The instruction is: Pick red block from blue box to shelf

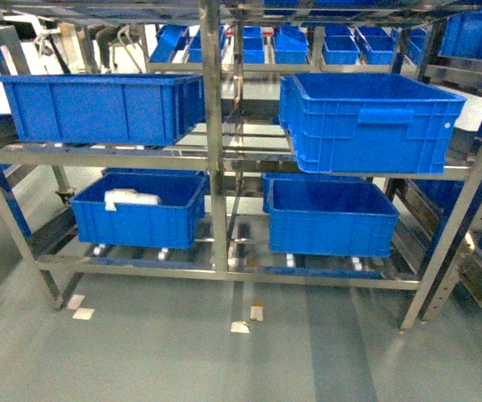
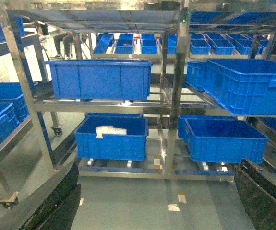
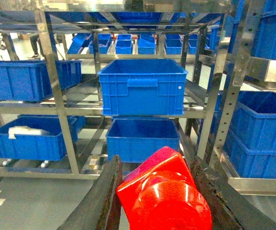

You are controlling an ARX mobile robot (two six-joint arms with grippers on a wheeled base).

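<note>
Red block [image 3: 164, 194] sits clamped between the right gripper [image 3: 159, 201] fingers, stud facing the wrist camera, held well short of the shelf [image 1: 215, 151]. Left gripper [image 2: 152, 211]: fingers spread wide, nothing between them. Shelf's upper tier carries two dark blue crates [image 1: 106, 107]; lower tier two more, the left one holding a white bundle [image 1: 130, 199]. Neither gripper shows in head view.

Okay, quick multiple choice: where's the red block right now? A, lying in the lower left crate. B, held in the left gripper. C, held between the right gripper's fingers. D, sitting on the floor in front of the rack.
C: the right wrist view shows the red block clamped between the right gripper fingers, stud facing the camera.
</note>
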